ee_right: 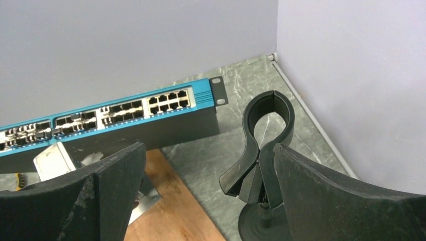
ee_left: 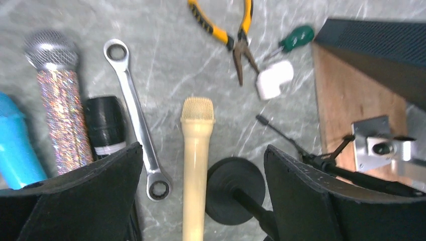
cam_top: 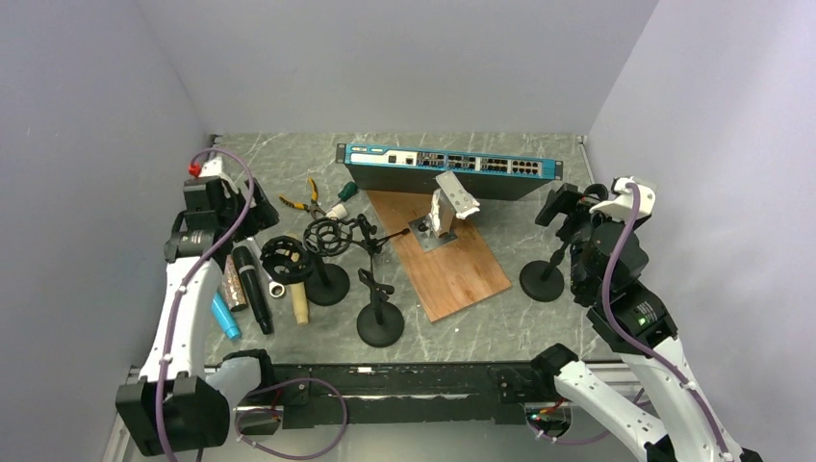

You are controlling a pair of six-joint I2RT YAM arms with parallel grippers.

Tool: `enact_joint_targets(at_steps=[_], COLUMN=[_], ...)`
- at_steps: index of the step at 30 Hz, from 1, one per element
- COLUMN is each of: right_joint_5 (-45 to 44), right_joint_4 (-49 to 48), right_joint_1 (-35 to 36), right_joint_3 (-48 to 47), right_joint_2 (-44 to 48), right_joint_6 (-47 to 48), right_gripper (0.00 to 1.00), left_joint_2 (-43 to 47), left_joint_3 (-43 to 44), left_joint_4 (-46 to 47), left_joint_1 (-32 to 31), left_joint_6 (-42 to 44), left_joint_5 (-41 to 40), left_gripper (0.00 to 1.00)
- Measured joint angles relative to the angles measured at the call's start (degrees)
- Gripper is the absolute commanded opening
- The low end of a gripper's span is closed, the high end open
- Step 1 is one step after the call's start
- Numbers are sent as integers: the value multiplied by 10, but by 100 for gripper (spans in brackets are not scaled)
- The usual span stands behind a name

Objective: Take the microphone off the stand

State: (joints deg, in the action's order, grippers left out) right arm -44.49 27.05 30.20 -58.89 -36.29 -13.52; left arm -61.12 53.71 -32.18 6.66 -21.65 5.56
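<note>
**Both grippers open, microphone lying off the stand**

On the left, left arm (cam_top: 178, 298) stretched up the table (cam_top: 539, 327) edge, left gripper (ee_left: 201, 150) pointing down, fingers spread wide above the beige microphone (ee_left: 197, 165), flat on the table. On the right, right arm (cam_top: 635, 318) folded inward, right gripper (ee_right: 208, 148) likewise parted, level with the stand (ee_right: 246, 160), clip seemingly empty.

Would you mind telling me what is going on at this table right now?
Neither arm holds anything. The left tool hangs open above a beige microphone lying flat on the table, between a wrench and a stand base. The right tool is open, facing a stand clip that is empty. No stand seems to carry a microphone.
</note>
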Motion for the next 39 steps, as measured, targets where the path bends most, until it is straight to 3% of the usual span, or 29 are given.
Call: enact_joint_targets(at_steps=[8, 10, 13, 18, 22, 25, 30, 34, 39], right_joint_5=[59, 85, 122, 164, 180, 181, 181, 181, 181], right_joint_4=[-1, -2, -3, -3, -2, -2, -2, -3, -7], right_joint_1=[0, 0, 0, 0, 0, 0, 0, 0, 0], right_joint_3=[-37, -48, -54, -54, -54, -53, -53, -51, -45], right_joint_2=[-4, -10, -21, -45, -50, -45, -33, -23, -22], right_joint_6=[29, 35, 41, 45, 47, 50, 55, 57, 61], right_gripper=[100, 100, 100, 100, 100, 100, 100, 100, 100], left_joint_2=[60, 69, 77, 82, 71, 26, -95, -165, -183], left_joint_3=[84, 103, 120, 136, 159, 207, 281, 282, 282], left_joint_4=[-3, 5, 30, 62, 33, -9, -82, -134, -162], left_joint_1=[0, 1, -10, -162, -259, -311, -416, -426, -426], left_joint_6=[23, 34, 59, 167, 258, 310, 369, 378, 378], left_joint_5=[-23, 16, 104, 192, 217, 192, 81, 5, -28], left_gripper=[88, 81, 85, 87, 86, 87, 84, 84, 85])
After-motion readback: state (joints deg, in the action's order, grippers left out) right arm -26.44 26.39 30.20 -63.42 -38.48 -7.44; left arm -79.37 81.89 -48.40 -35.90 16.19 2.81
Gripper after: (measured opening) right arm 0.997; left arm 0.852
